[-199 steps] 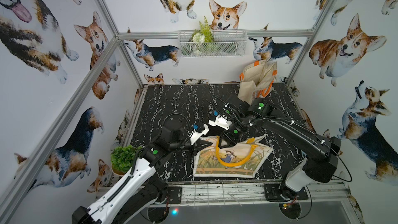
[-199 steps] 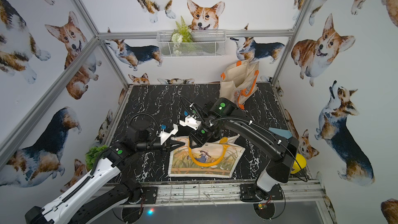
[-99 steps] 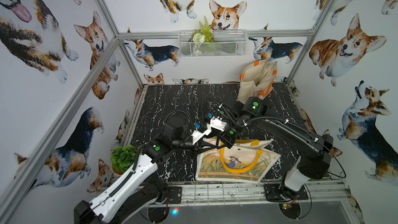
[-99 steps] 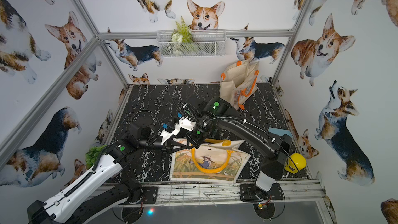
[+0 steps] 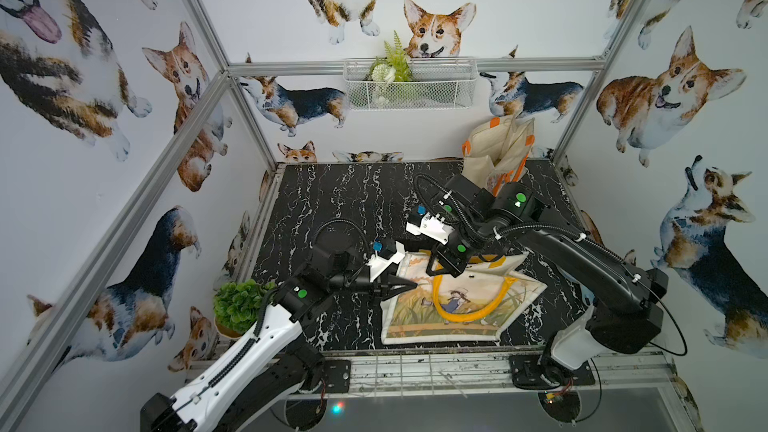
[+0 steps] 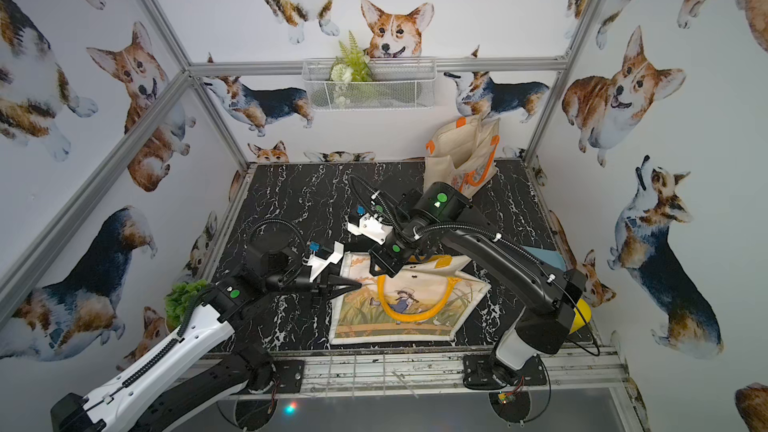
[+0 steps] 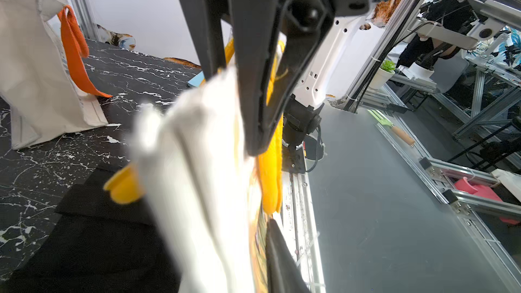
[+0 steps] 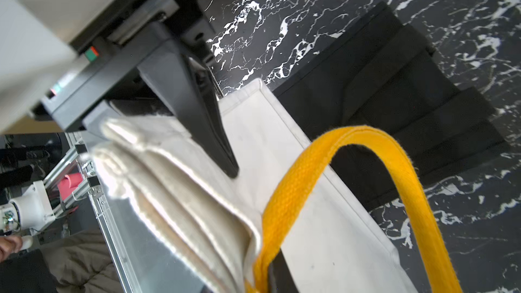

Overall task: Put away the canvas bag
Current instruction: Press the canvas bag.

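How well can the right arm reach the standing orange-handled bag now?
Probably yes: the standing bag is close behind it, with open table between, but the right pincer seems shut on the flat bag.

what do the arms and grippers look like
The left arm is white with a black ribbed cable chain; the right arm is black with a white base link. Both carry green dots and looped black cables. The left gripper and right gripper have black tapered fingers.
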### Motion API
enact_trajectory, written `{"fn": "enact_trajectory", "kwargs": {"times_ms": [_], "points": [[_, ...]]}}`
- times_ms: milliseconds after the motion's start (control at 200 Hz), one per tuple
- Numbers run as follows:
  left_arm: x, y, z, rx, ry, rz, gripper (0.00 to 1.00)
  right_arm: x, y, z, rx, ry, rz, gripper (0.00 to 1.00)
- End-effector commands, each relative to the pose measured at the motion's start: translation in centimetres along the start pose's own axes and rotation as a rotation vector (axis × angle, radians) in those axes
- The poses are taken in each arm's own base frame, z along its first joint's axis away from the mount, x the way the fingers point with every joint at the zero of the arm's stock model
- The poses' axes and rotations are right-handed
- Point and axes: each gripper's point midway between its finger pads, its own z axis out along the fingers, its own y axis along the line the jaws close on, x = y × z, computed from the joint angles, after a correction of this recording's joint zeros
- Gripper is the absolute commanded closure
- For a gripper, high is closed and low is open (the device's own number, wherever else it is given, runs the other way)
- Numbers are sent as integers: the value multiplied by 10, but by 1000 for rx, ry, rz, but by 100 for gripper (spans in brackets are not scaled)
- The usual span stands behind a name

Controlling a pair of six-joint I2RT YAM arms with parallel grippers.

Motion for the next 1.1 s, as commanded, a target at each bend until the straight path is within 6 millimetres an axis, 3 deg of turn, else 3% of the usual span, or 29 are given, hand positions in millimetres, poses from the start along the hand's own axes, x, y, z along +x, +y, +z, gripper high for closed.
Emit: {"fn": "enact_trajectory", "kwargs": {"times_ms": [0, 115, 180, 301, 491, 681, 731, 801, 897, 957, 1097], "points": [[-1, -7, -2, 28, -8, 16, 100, -3, -2, -8, -2, -41, 14, 100], [-5, -9, -3, 29, -14, 31, 100, 1, 8, -6, -63, -24, 2, 100], [-8, -12, -4, 45, -20, 40, 100, 3, 13, -4, -90, -11, -1, 82], [-13, -20, -3, 100, -29, 45, 100, 4, 22, -2, -115, 0, -36, 65], [-22, -31, 0, 165, -34, 53, 100, -2, 36, 3, -152, 20, -78, 61], [-27, -33, 1, 180, -34, 56, 100, -5, 44, 11, -175, 54, -96, 65], [-29, -33, 1, 176, -35, 58, 100, -6, 46, 13, -181, 60, -98, 75], [-28, -31, 1, 168, -32, 54, 100, -5, 47, 14, -186, 68, -93, 99], [-26, -28, 2, 147, -25, 45, 100, -5, 45, 13, -175, 70, -85, 100], [-24, -24, 3, 125, -21, 31, 80, -4, 45, 10, -166, 64, -83, 100], [-21, -22, 3, 117, -24, 9, 67, -5, 42, -3, -126, 38, -77, 100]]}}
